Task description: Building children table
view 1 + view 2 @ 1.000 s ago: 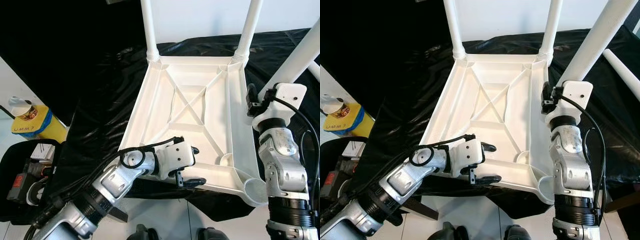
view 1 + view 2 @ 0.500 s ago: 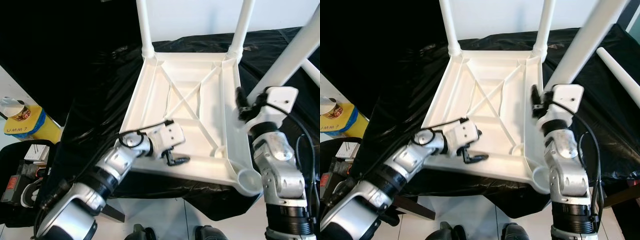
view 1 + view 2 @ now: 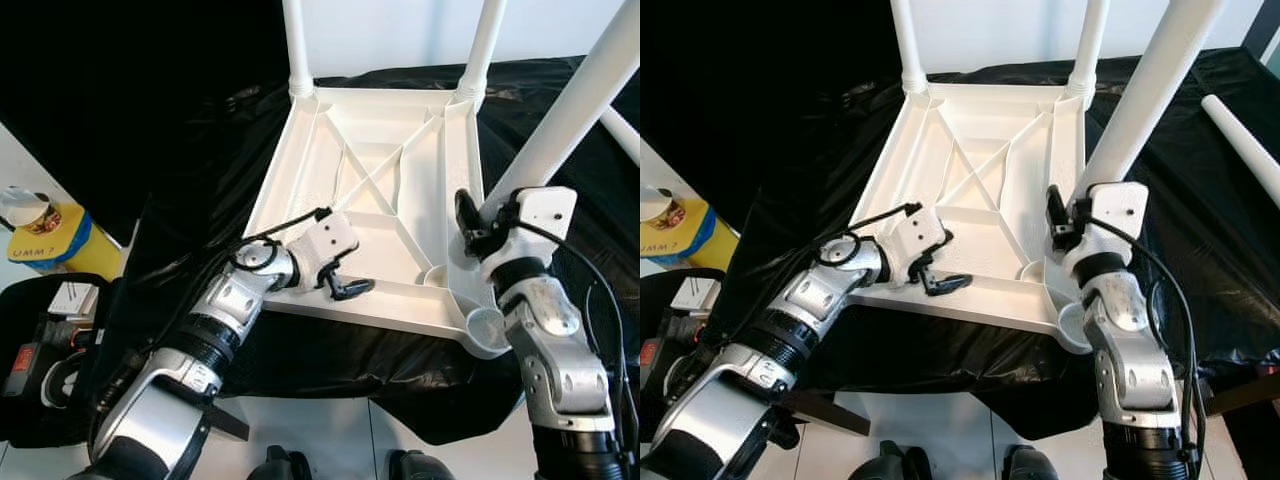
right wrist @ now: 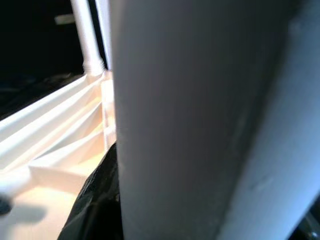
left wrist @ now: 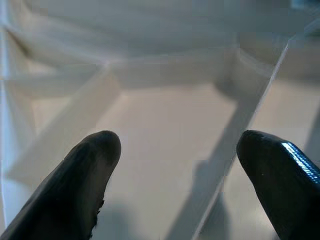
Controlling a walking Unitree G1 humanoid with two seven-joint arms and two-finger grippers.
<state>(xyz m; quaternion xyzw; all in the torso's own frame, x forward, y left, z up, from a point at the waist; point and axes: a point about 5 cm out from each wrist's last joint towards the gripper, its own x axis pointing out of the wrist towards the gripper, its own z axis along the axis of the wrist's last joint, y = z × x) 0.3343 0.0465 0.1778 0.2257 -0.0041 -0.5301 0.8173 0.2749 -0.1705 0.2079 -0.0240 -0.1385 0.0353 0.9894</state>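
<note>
A white plastic table top (image 3: 300, 190) lies upside down on black cloth, ribbed underside up. Two white legs (image 3: 296, 40) (image 3: 482, 40) stand in its far corners. My right gripper (image 3: 470, 228) is shut on a third white leg (image 3: 570, 110) that slants up to the right. That leg's lower end is at the top's right rim, just beyond the open near-right socket (image 3: 487, 325). The held leg (image 4: 200, 125) looms large in the right wrist view. My left gripper (image 3: 342, 282) is open at the near rim, and its fingers (image 5: 85, 180) are spread over the ribs.
Another white leg (image 3: 1245, 135) lies loose on the cloth at the far right. A yellow container (image 3: 50, 245) and a black bag (image 3: 45, 360) with small items sit on the floor to my left. White floor tiles lie beneath the cloth's near edge.
The table top sits slightly higher in the view. My left arm has stretched forward, carrying its gripper further in over the near rim. My right gripper and the leg have moved closer to the right rim.
</note>
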